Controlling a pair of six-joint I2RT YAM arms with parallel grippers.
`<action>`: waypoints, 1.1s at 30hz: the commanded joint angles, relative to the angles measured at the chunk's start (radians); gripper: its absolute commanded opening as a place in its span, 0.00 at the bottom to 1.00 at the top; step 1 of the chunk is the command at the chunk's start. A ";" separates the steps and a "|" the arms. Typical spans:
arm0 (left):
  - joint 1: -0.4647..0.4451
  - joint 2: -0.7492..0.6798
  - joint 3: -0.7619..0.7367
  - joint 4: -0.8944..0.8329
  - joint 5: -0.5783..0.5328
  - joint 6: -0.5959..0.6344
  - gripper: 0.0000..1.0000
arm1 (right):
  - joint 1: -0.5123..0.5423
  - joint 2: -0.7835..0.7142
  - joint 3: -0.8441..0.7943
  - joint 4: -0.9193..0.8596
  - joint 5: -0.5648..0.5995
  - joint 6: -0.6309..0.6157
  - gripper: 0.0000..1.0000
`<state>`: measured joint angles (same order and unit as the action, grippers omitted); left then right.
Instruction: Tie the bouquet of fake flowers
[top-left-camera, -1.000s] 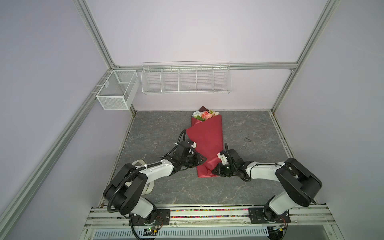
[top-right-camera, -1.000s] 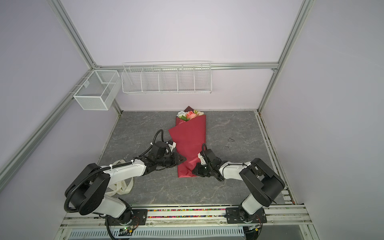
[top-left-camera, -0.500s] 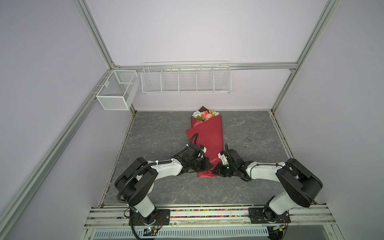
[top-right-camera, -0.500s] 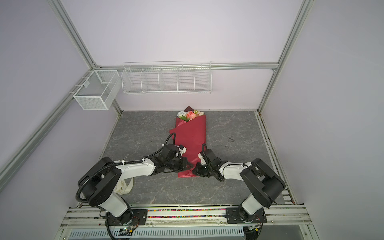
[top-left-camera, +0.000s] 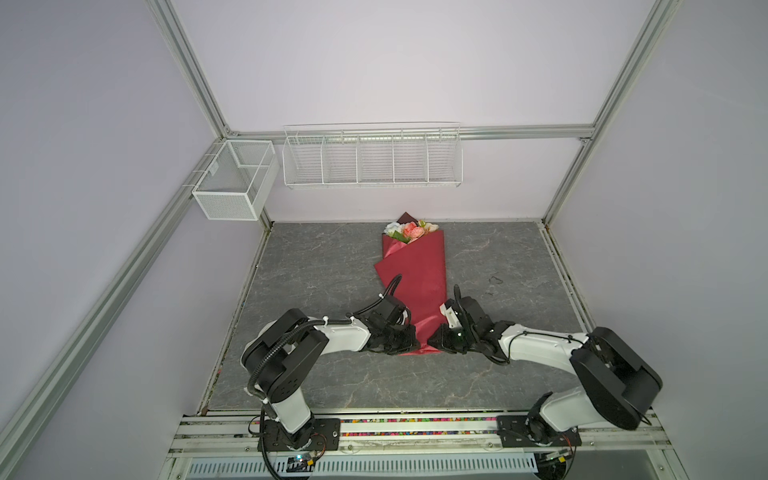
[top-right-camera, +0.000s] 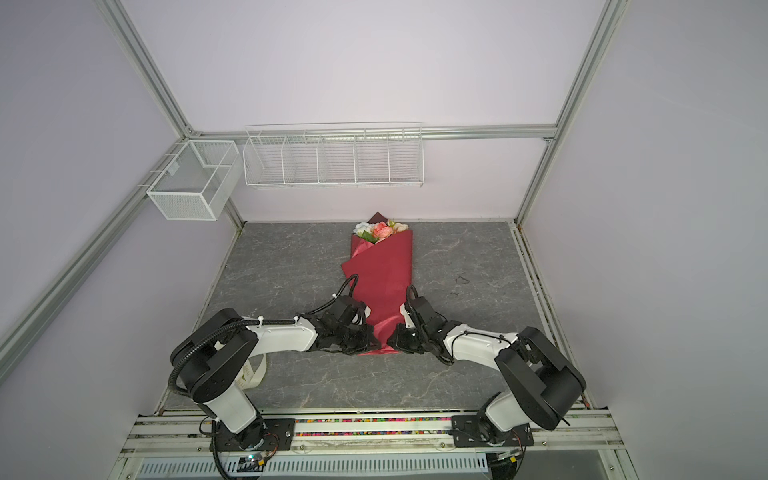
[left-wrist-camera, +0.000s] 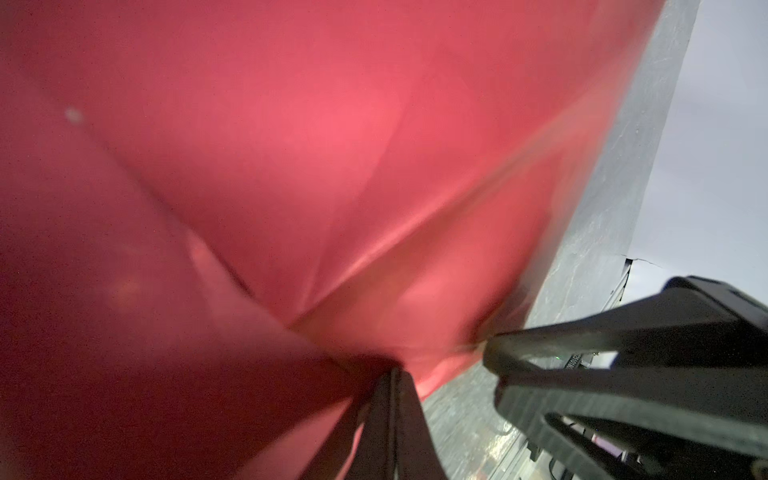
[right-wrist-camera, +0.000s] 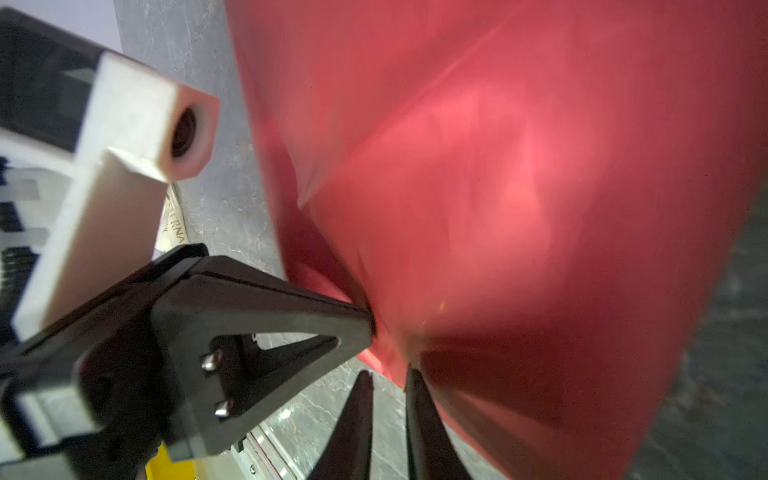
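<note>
Left wrist view shows glossy, creased bouquet paper (left-wrist-camera: 332, 145).

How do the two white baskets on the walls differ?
The mesh box hangs on the left side rail; the long rack hangs on the back wall. The mesh box is short and deep, with fine mesh and two sections; the long rack is wide and shallow, of open wire bars, with five sections. Both are white wire and hang above the table.
</note>
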<state>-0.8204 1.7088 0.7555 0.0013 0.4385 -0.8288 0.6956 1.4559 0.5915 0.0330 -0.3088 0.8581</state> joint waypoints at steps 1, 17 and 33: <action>-0.005 0.014 -0.009 -0.021 -0.039 0.022 0.00 | -0.004 -0.043 0.017 -0.113 0.060 -0.026 0.20; -0.005 0.030 -0.012 0.000 -0.026 0.029 0.00 | -0.044 -0.068 0.067 -0.262 0.132 -0.082 0.19; -0.005 0.044 0.016 -0.035 -0.004 0.086 0.00 | -0.316 0.284 0.424 -0.172 -0.118 -0.215 0.20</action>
<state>-0.8204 1.7153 0.7559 0.0139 0.4438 -0.7700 0.4053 1.6890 0.9928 -0.1440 -0.3794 0.6811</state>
